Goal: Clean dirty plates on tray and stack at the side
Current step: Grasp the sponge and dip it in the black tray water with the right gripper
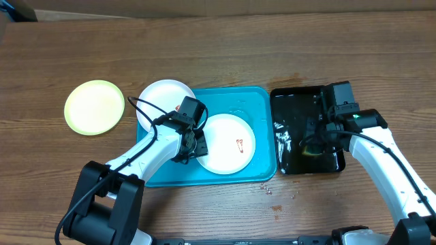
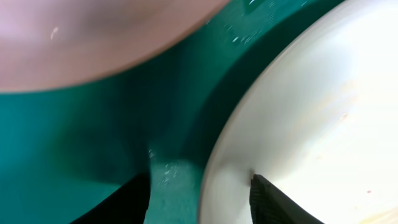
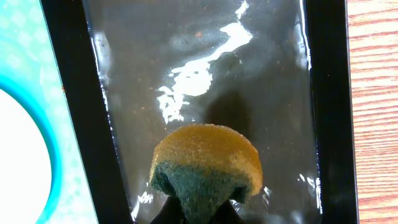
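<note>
the table (image 1: 272, 41) is showing matt grained wood. the turquoise tray (image 1: 262, 160) is looking like smooth plastic, and the black tray (image 3: 74, 93) is gleaming glossy. the sponge (image 3: 208, 155) is showing porous yellow foam and rough green fibre. the white plate (image 1: 221, 146) is shining smooth.

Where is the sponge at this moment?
In the overhead view the sponge is at the right, pinched in the right claw over the black tray, beside the blue tray.

Smeared white plate (image 1: 228, 143) in blue tray (image 1: 253, 102), left claw (image 1: 194, 147) at its left rim; right claw (image 1: 315, 141) with sponge (image 1: 312, 151) over black tray (image 1: 293, 102).
</note>
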You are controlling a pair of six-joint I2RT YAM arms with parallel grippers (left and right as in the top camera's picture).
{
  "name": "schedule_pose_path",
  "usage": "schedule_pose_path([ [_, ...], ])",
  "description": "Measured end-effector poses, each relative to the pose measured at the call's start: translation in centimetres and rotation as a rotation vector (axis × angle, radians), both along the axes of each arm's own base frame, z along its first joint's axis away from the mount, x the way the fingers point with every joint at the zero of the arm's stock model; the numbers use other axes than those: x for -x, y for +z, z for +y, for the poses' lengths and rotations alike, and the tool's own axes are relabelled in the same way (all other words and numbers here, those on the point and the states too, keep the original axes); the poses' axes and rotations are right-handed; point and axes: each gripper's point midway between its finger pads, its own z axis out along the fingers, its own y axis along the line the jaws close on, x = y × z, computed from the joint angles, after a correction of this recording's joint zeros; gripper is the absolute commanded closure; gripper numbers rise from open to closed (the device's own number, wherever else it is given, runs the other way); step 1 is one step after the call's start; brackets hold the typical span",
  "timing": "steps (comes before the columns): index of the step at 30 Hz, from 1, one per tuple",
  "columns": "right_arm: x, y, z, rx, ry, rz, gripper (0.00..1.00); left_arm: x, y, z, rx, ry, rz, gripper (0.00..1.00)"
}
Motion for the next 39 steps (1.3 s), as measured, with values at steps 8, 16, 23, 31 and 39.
schedule_pose_path([
  [8,0.0,0.0,0.0,-0.001,0.0,0.001,0.96,-1.0,0.2,-0.4,0.001,-0.087,-0.049,0.96],
  [16,-0.1,0.0,0.1,0.0,0.012,-0.005,0.96,-0.2,0.2,-0.1,-0.009,-0.073,-0.011,0.96],
  [23,-0.6,0.1,0.6,-0.015,0.06,-0.027,0.96,0.0,0.1,0.1,-0.014,-0.031,0.003,0.59],
  [31,-0.9,-1.6,0.9,-0.016,0.103,0.01,0.96,-1.1,0.4,-0.2,-0.002,-0.02,-0.045,0.96],
  [39,-1.7,-1.4,1.1,-0.02,0.111,-0.021,0.96,0.1,0.3,0.3,-0.013,0.044,0.012,0.66],
])
